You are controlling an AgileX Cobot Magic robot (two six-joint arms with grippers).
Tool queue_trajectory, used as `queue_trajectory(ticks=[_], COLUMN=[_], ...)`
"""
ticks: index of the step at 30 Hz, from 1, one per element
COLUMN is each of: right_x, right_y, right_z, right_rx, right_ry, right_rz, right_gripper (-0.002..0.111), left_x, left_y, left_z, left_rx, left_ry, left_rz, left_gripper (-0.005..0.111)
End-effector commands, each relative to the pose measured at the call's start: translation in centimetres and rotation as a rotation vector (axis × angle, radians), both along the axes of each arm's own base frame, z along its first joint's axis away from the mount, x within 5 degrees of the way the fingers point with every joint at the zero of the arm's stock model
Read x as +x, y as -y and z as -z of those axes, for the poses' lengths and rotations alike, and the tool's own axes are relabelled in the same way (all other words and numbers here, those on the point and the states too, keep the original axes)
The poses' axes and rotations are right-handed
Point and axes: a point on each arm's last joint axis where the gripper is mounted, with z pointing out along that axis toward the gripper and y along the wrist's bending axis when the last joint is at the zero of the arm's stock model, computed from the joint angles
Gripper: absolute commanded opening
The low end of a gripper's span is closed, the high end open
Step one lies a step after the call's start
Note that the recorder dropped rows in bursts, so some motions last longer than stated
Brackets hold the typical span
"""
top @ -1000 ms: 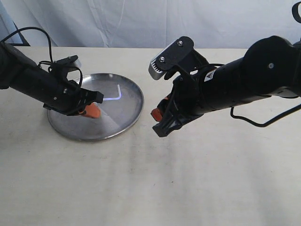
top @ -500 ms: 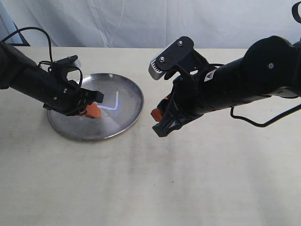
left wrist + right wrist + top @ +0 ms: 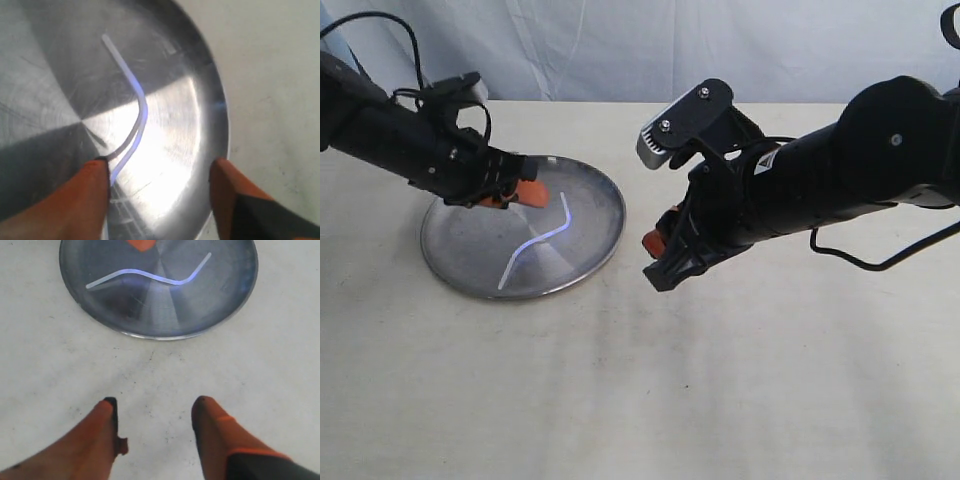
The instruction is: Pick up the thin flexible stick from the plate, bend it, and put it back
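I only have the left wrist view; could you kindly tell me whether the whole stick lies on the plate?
Observer: Yes, the thin flexible stick lies wholly inside the plate, S-curved with two bends.
Operator: Thank you. Where is the right gripper?
Observer: The right gripper hangs open over the table beside the plate, holding nothing.
Operator: And does my left gripper touch the stick?
Observer: No; the exterior view shows the left gripper raised over the plate, apart from the stick.

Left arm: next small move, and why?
Probably lift the left tool clear of the plate: the stick lies S-bent on the plate, and the tool's jaws stand open, holding nothing, so the task looks done.
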Motion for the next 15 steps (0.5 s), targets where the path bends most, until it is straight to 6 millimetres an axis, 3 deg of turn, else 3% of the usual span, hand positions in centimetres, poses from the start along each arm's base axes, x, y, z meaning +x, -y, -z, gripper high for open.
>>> queue_trajectory(ticks=[1, 3, 9, 15], right_x=[-0.1, -0.2, -1.3, -3.7], right_y=[0.2, 0.2, 0.4, 2.6], right_z=[-0.1, 0.0, 0.0, 0.7], right_rx=[0.028, 0.039, 0.056, 0.188], right_ry=[-0.035, -0.061, -0.144, -0.074], right_rz=[0.049, 0.067, 0.083, 0.271], right_gripper=[0.017, 0.000, 0.000, 0.000], left_x=[-0.8, -1.6, -5.5, -10.0], left_y=[-0.3, -0.6, -1.8, -4.2], left_z=[-4.2, -5.9, -8.8, -9.5], left_rx=[0.008, 0.010, 0.016, 0.049], left_ry=[0.119, 0.158, 0.275, 0.449], left_rz=[0.020, 0.017, -0.033, -0.217], left_gripper=[0.019, 0.000, 0.000, 0.000])
